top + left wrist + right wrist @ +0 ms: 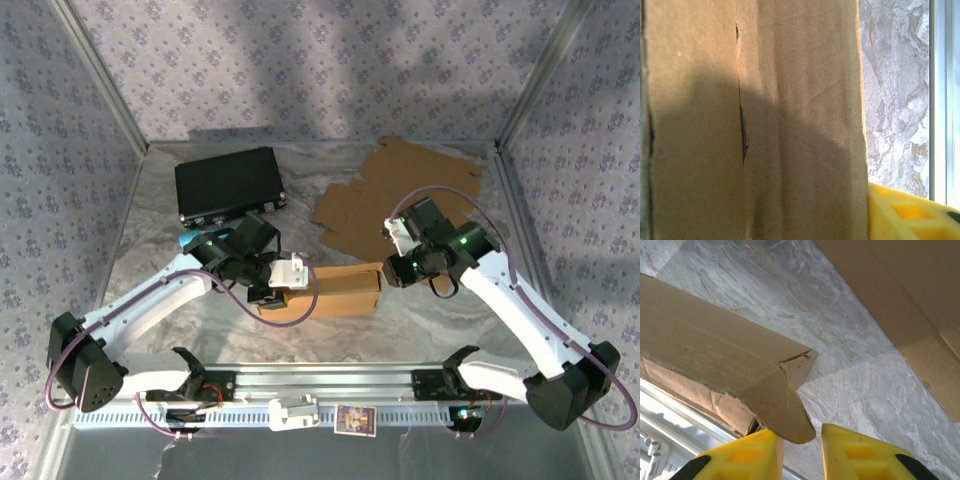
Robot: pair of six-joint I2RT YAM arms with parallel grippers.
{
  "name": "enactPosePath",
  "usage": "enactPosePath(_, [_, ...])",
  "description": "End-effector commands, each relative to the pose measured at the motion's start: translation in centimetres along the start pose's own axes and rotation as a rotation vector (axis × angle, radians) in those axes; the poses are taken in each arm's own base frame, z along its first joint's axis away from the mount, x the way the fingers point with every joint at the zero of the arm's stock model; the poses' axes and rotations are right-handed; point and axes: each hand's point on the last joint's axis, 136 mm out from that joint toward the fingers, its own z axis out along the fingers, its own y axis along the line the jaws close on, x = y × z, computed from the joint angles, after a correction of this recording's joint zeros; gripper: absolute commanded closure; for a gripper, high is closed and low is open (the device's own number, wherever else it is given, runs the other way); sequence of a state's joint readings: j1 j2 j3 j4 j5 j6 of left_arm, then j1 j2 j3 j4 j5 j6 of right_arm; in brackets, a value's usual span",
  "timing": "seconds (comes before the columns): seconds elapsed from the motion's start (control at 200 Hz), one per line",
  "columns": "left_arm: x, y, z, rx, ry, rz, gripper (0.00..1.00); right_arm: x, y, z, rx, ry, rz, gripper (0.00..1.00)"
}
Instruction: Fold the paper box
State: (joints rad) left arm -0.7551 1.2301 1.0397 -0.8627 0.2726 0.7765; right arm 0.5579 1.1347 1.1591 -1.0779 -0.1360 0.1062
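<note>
The paper box [335, 290] is over the table [420, 325] just ahead of the arms' bases. It is half formed, and its long axis runs left to right, so each end faces one arm.

At its right end a rounded flap [790, 420] sticks out loose, and the coming move turns on this part. From the right wrist, the flap's tip hangs over the inner edge of one yellow finger [747, 460], at the mouth of the right gripper [817, 442] but not inside it. That gripper's jaws stand narrowly apart with bare table showing through the gap, and they hold nothing. It is plainly the nearer arm to this flap. To tuck the flap in, I judge it would push along the box's long axis, toward the left.

The left gripper [283, 287] sits at the box's opposite end (the natural brace against such a push). Its wrist camera is pressed close to the cardboard and only one finger shows beside the box wall, so I cannot tell whether it clamps the box or merely rests against it.

Well apart, behind the box, lie a flat cardboard blank [400, 190] and a black case [228, 183].
</note>
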Motion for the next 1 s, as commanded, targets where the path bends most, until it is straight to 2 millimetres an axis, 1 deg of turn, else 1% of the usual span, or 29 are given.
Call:
enactPosePath(0.0, [-0.1,-0.6,0.0,0.019,-0.004,0.027,0.46,-1.0,0.3,-0.1,-0.021,-0.039,-0.046,0.74])
enactPosePath(0.215, [0.0,-0.6,0.0,0.019,-0.001,0.020,0.46,-1.5,0.5,0.3,-0.034,-0.043,-0.046,0.78])
enactPosePath(0.305, [-0.1,-0.5,0.0,0.017,-0.004,0.021,0.46,-1.3,0.6,0.4,-0.036,-0.030,-0.048,0.78])
enactPosePath(0.465, [-0.1,-0.5,0.1,0.017,-0.006,0.020,0.46,-1.3,0.6,0.4,-0.032,-0.032,-0.048,0.82])
enactPosePath(0.65, [-0.2,-0.2,0.1,0.006,-0.007,0.015,0.46,-1.4,0.7,0.5,0.008,-0.024,-0.045,0.93])
enactPosePath(0.71, [-0.2,-0.2,0.1,0.003,-0.005,0.009,0.47,-1.1,0.5,0.8,0.026,0.002,-0.012,0.98])
enactPosePath(0.72, [-0.2,-0.1,0.1,0.001,-0.005,0.010,0.47,-1.7,0.7,0.3,0.024,-0.014,-0.009,0.99])
enactPosePath(0.745, [-0.2,-0.1,0.0,0.001,-0.004,0.006,0.47,-1.9,0.7,0.1,0.026,-0.011,0.012,1.00])
enactPosePath(0.994, [-0.3,0.3,0.0,-0.019,-0.008,-0.029,0.48,-2.1,1.1,-0.2,0.051,-0.019,0.191,1.00])
